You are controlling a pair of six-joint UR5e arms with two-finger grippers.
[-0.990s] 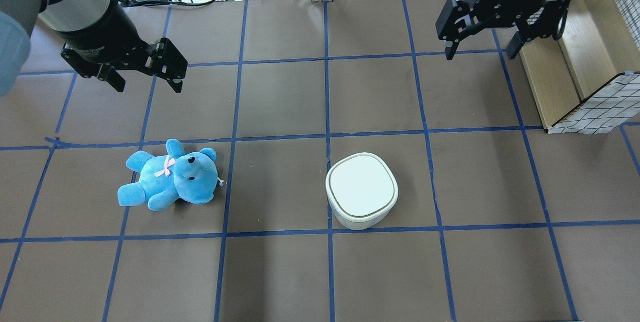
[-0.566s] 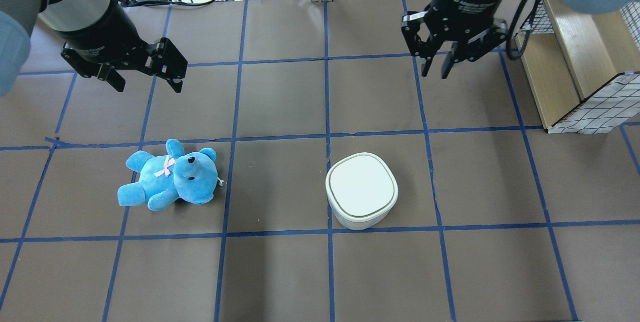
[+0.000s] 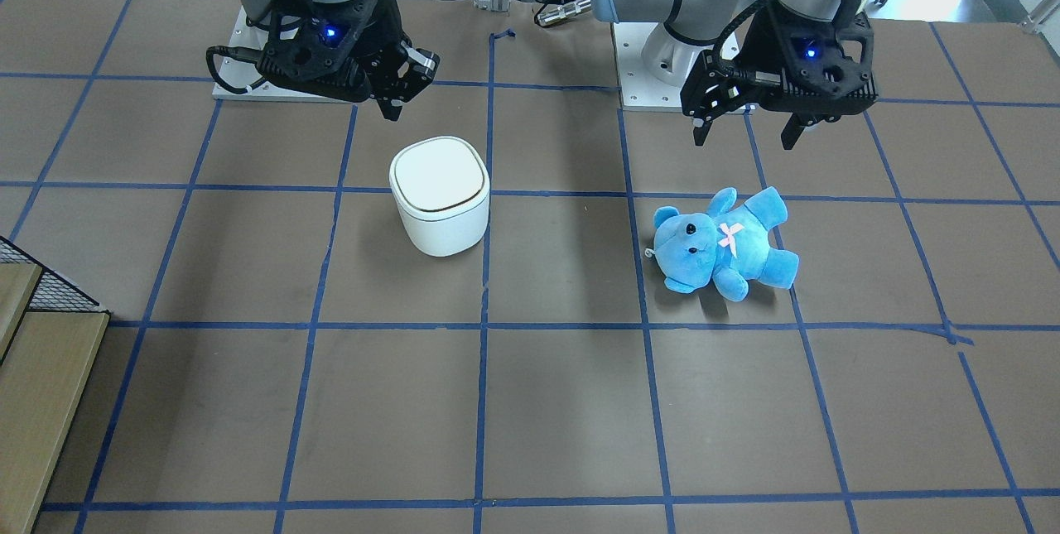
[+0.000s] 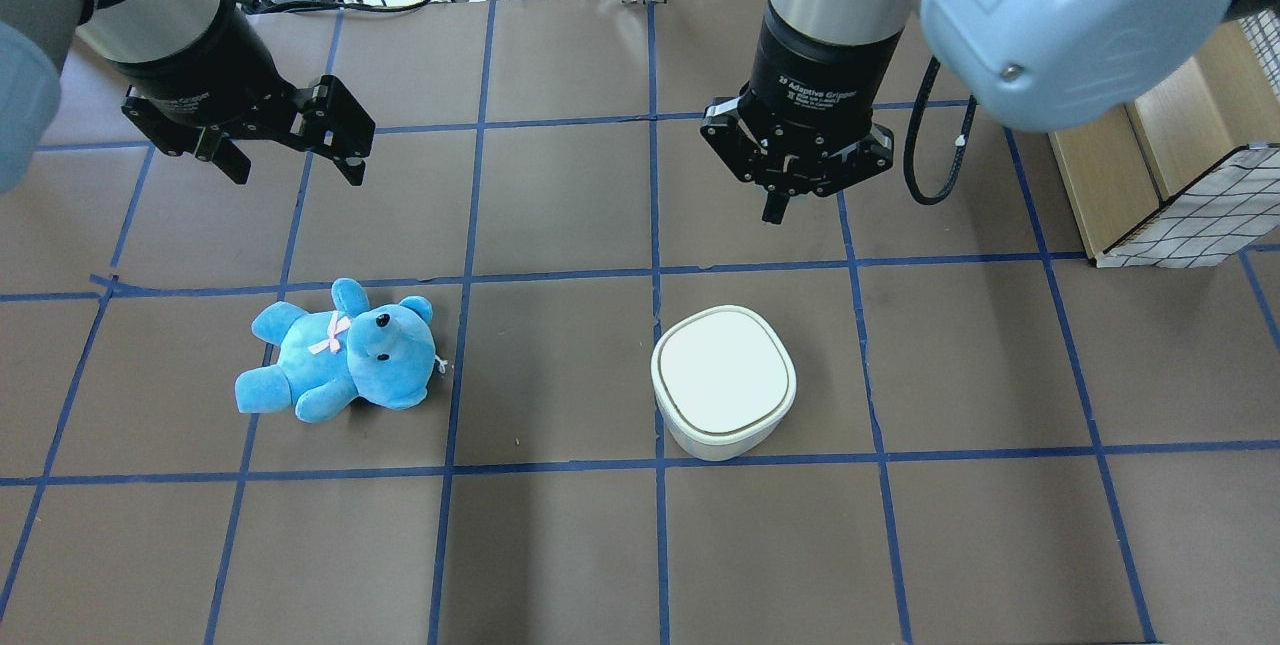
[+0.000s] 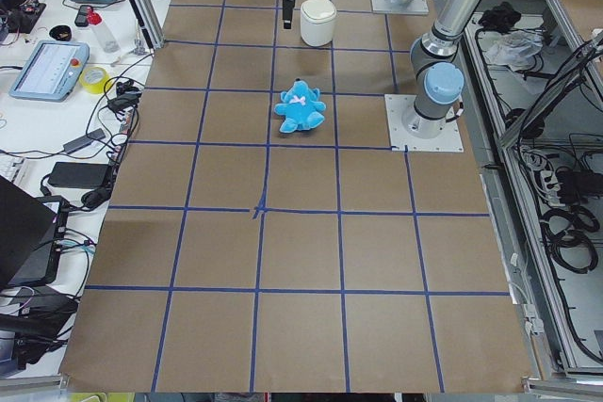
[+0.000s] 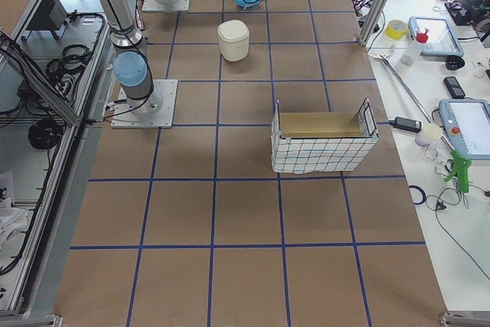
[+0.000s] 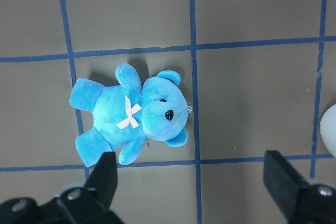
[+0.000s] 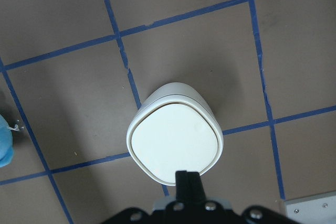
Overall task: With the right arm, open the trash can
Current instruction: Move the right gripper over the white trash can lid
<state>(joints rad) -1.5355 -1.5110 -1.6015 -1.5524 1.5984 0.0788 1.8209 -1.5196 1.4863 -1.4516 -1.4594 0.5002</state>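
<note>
1. Trash can [image 4: 723, 380] stands upright on the brown table [image 4: 560, 555], inside one square of the blue tape grid. Its white lid lies flat and closed, with a thin brown line around the rim.
2. Right gripper [image 4: 775, 210] hangs in the air with its two fingers [image 8: 188, 182] pressed together, holding nothing and touching nothing.
3. It is raised clear of the can. In the right wrist view the joined fingertips point down just at the edge of the lid, with the whole lid in sight below them.
4. White writing on the right gripper's black body reads "2F Adaptive Gripper"; the smaller print beneath it is too fine to read.
5. Left gripper [image 4: 295, 165] hovers with its fingers spread wide and nothing between them.
6. A blue teddy bear [image 4: 340, 350] with a pink bow lies on its back below the left gripper, well apart from the can.
7. A wire-mesh basket [image 4: 1200, 215] with wooden boards stands at the table's right edge.
</note>
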